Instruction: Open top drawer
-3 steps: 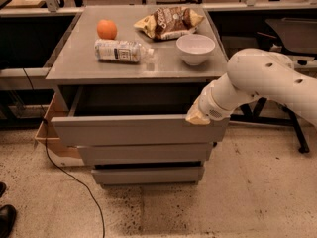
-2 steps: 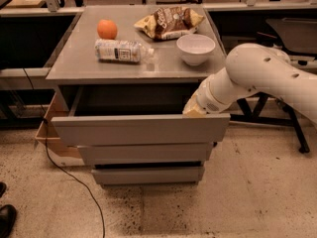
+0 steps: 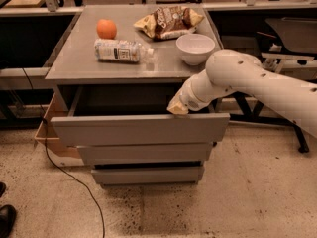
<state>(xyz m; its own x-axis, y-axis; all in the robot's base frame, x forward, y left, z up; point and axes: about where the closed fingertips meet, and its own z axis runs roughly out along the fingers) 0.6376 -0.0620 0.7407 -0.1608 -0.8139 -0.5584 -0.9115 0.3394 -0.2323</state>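
In the single camera view, we look down on a grey cabinet (image 3: 74,66) with three drawer fronts stacked beneath its top. The top drawer (image 3: 138,129), the widest of them, stands partly open: its flat, handle-less front sits forward of the cabinet body, with a dark gap behind it showing the interior. The white arm reaches in from the right, and its gripper (image 3: 178,108) rests at the upper edge of that front panel, right of centre. We cannot tell whether the claw is spread or closed on the edge. We judge the main risk to be slipping: with no handle, the hold depends on the thin top lip, and an upward drift in the pull could lift the gripper off it. Because the contact is off-centre, the drawer might also skew and bind on its runners. A jolt could roll the bottle (image 3: 119,50), which lies on its side near the top's front edge, into the open drawer. The arm also passes close to the white bowl (image 3: 195,47) and the cabinet's right front corner. The drawer's long axis runs left to right, parallel to the cabinet's front edge. Its front faces us, so it slides out toward the camera.
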